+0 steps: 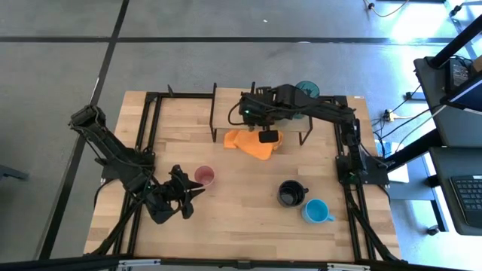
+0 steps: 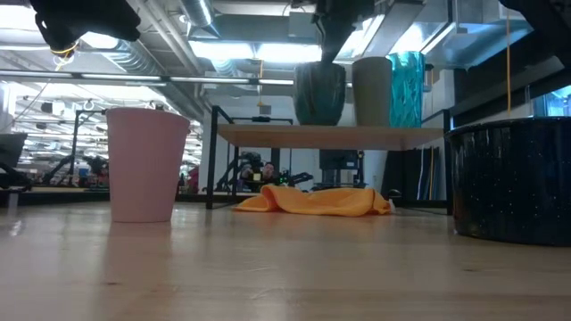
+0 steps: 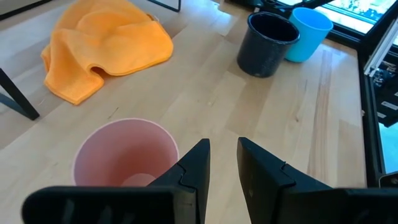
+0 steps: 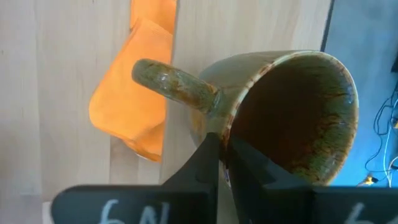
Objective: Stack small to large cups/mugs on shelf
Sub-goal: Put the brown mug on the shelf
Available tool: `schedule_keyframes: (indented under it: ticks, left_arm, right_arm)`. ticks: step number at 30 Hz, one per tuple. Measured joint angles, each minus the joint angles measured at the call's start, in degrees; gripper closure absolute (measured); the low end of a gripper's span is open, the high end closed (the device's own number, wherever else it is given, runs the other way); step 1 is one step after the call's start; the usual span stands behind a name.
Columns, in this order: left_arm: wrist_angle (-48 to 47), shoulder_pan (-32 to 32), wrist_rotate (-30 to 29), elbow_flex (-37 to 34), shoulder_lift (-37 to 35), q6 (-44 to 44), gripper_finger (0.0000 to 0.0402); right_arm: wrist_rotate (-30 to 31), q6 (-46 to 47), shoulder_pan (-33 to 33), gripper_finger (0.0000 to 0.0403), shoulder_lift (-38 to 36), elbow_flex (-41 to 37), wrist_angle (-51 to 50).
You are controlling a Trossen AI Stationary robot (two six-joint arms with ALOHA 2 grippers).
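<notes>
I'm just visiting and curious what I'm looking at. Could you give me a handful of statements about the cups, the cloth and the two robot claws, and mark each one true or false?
1. The right gripper is pinching the rim of a brownish-green mug over the shelf. True.
2. The pink cup is lying on its side. False: it stands upright on the table.
3. The orange cloth lies on the table, partly under the shelf. True.
4. The left gripper holds the pink cup. False: its fingers are apart and grip nothing, close beside the cup.
5. The black mug and the light blue mug are on the shelf. False: both stand on the table.
</notes>
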Motion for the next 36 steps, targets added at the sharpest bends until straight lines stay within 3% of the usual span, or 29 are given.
schedule_keyframes:
  ticks: [15, 26, 36]
  left_arm:
    - [0.0, 0.0, 0.3, 0.0, 0.0, 0.2, 0.0327]
    - [-0.1, 0.0, 0.4, 0.0, 0.0, 0.3, 0.0327]
    - [-0.1, 0.0, 0.4, 0.0, 0.0, 0.4, 0.0327]
  right_arm:
    - [3.5, 0.1, 0.4, 0.0338, -0.2, -3.8, -0.1]
    - [3.6, 0.2, 0.7, 0.0332, -0.3, 1.4, 0.1]
    - [4.0, 0.6, 0.7, 0.0331, -0.3, 1.6, 0.0]
